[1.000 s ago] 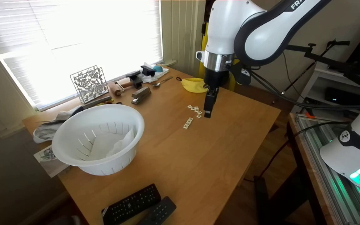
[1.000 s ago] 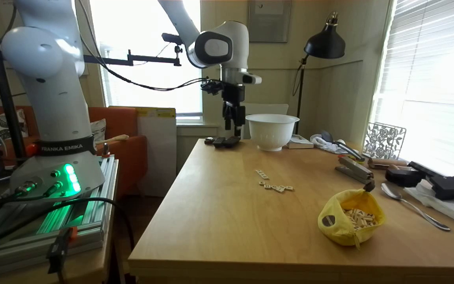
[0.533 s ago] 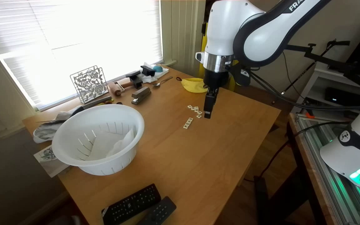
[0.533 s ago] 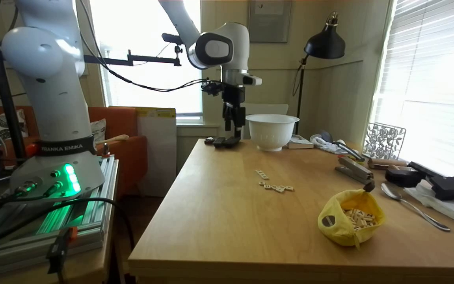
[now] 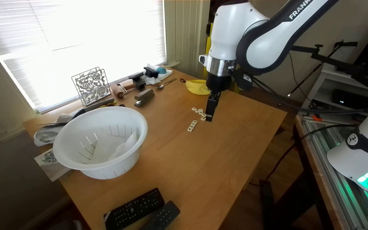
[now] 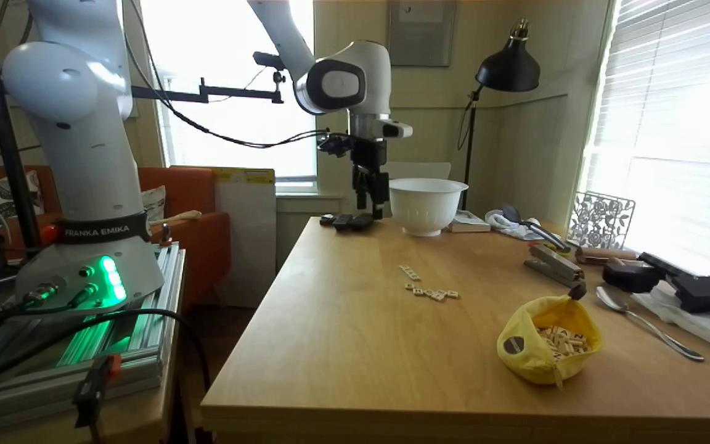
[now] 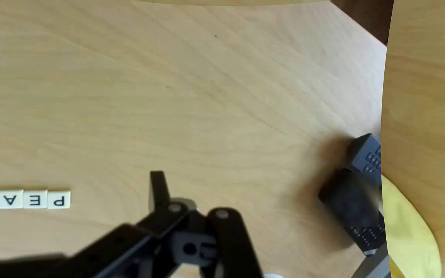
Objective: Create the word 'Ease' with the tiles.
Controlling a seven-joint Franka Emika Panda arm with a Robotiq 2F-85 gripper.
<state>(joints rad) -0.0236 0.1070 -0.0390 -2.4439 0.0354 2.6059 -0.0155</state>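
Observation:
The cream-white tiles lie on the table in two groups. A straight row of tiles (image 5: 192, 125) shows in both exterior views (image 6: 410, 272). In the wrist view the row (image 7: 23, 199) is at the left edge and its letters, upside down, read P, E, A, S. Loose tiles (image 5: 200, 111) lie scattered beside the row, also in an exterior view (image 6: 432, 293). My gripper (image 5: 209, 118) hangs above the table, pointing down, apart from the tiles. In an exterior view the gripper (image 6: 370, 208) shows its fingers apart with nothing between them. One finger (image 7: 157, 189) shows in the wrist view.
A yellow pouch (image 6: 549, 345) holds more tiles. A white bowl (image 5: 101, 143) and black remotes (image 5: 136, 207) stand on the table. A stapler (image 5: 144, 96), a spoon (image 6: 651, 324) and a metal holder (image 5: 91, 85) lie along the window side.
My gripper has moved slightly down, shifting left in one exterior view and right in the other. The tiles have not moved.

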